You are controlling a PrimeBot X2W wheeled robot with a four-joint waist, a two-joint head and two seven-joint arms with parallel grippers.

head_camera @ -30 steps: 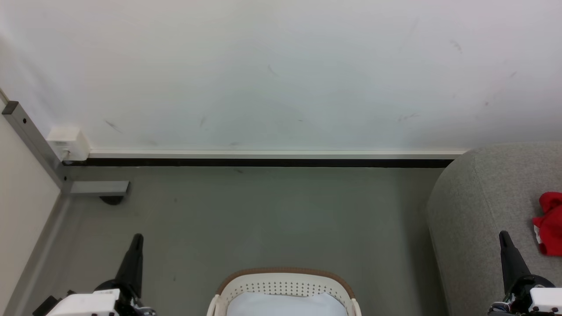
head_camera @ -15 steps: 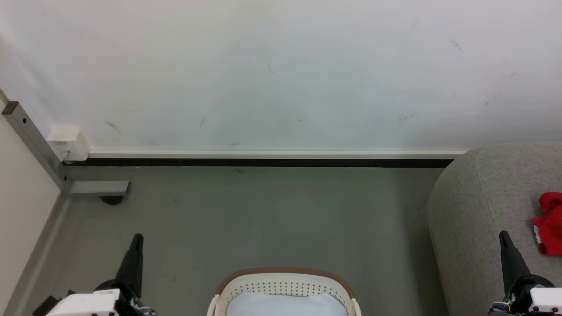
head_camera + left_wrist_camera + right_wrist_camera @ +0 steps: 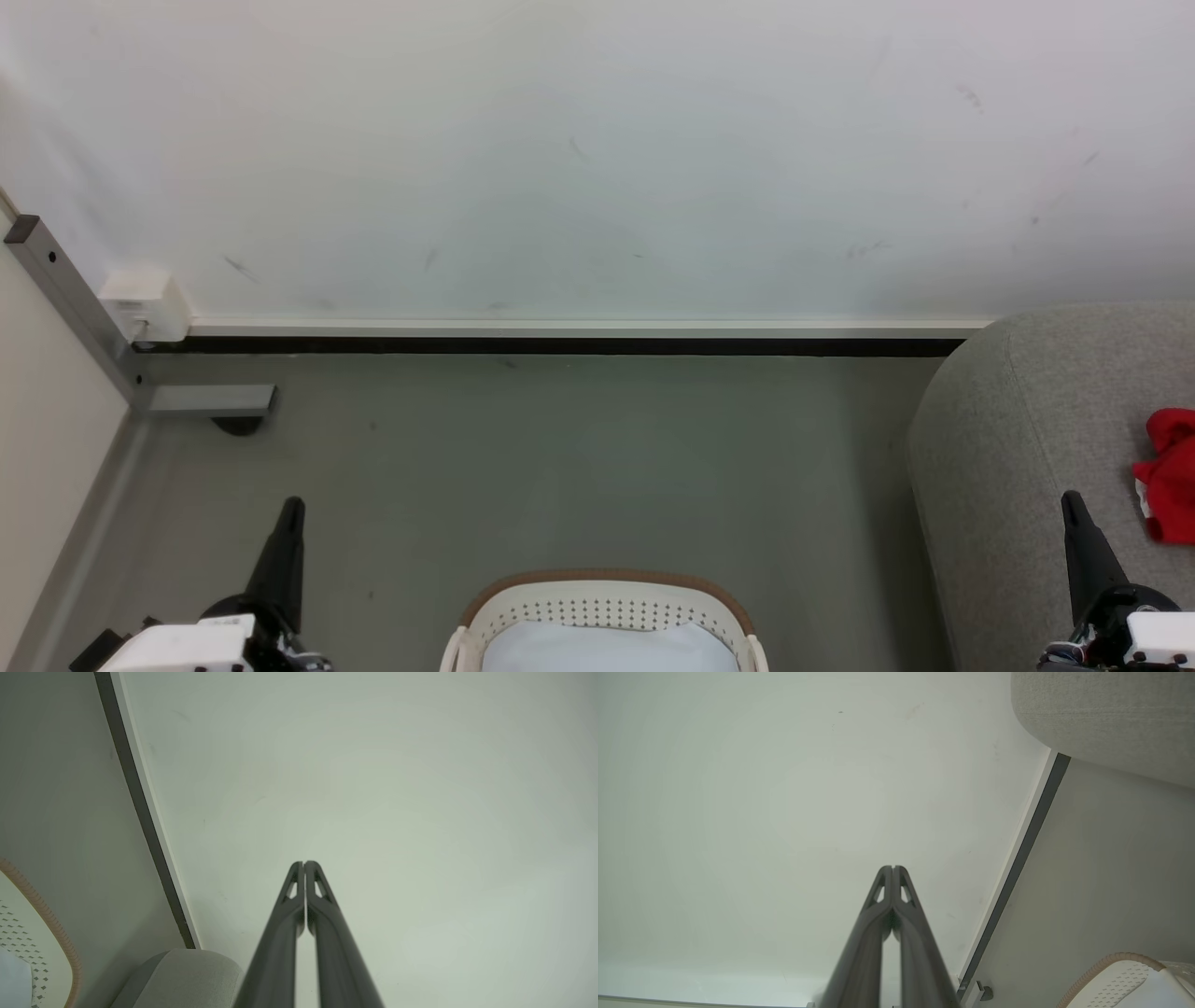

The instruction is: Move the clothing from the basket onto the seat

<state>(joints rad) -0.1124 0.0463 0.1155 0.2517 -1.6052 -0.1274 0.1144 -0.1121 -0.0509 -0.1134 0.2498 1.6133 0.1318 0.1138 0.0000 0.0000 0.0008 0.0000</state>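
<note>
The cream basket [image 3: 607,597] with its brown rim sits at the bottom centre of the head view, and a pale white cloth [image 3: 605,649] lies inside it. A red garment [image 3: 1169,476] rests on the grey sofa [image 3: 1027,439] at the right edge. My left gripper [image 3: 292,506] stands at the lower left, shut and holding nothing, fingers pointing up. My right gripper [image 3: 1070,499] stands at the lower right in front of the sofa, shut and holding nothing. Both wrist views show the fingertips pressed together, for the left gripper [image 3: 304,863] and the right gripper [image 3: 893,868].
A white wall [image 3: 597,159] with a dark baseboard [image 3: 560,345] runs across ahead. A grey metal post [image 3: 70,299] with a foot and a white box [image 3: 145,303] stand at the left. Grey floor [image 3: 560,467] lies between basket and wall.
</note>
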